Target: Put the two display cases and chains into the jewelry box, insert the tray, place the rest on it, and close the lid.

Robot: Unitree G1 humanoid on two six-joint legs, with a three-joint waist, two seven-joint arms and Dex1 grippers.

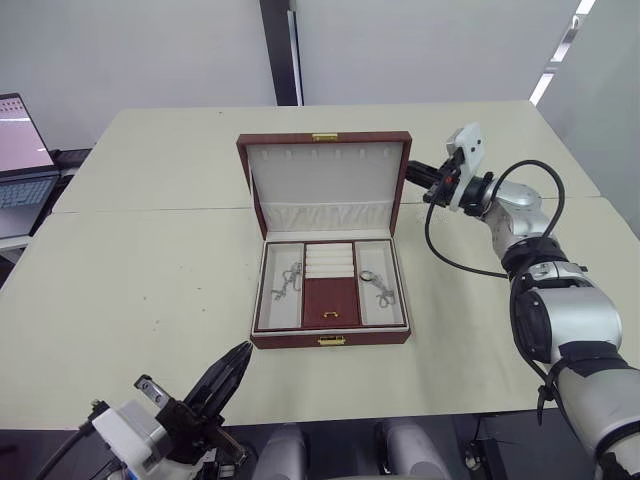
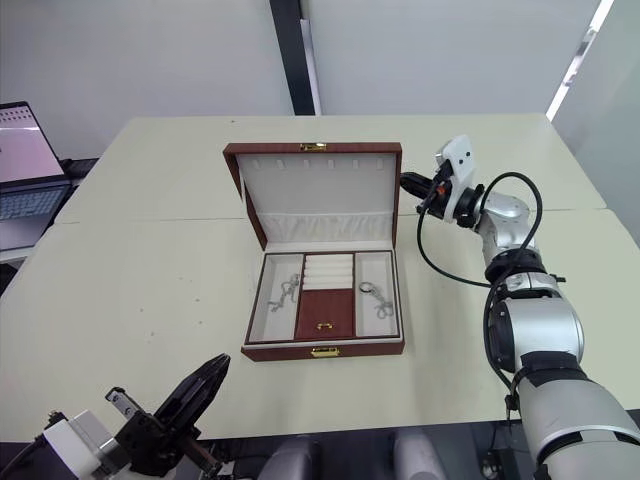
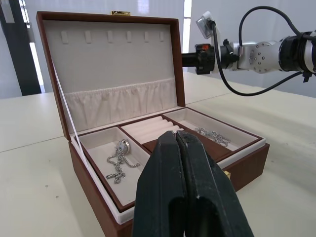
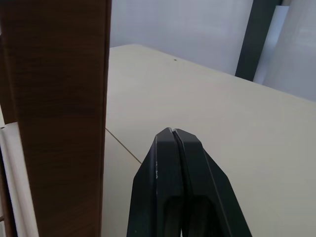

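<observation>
Now the right gripper (image 1: pixel 412 171), jaws pressed together, sits beside the upright lid (image 1: pixel 325 185). A clumsy shove could slam it onto the tray (image 1: pixel 331 288) or skid the jewelry box (image 1: pixel 330 339) across the table (image 1: pixel 150 280).

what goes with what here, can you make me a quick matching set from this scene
Things:
1. lid
2. tray
3. left gripper
4. right gripper

States:
A. shut, near the table's front edge
B. standing open
C. shut, beside the lid's edge
D. seated in the jewelry box, chains in its side sections

Pairs: 1-B, 2-D, 3-A, 4-C
</observation>
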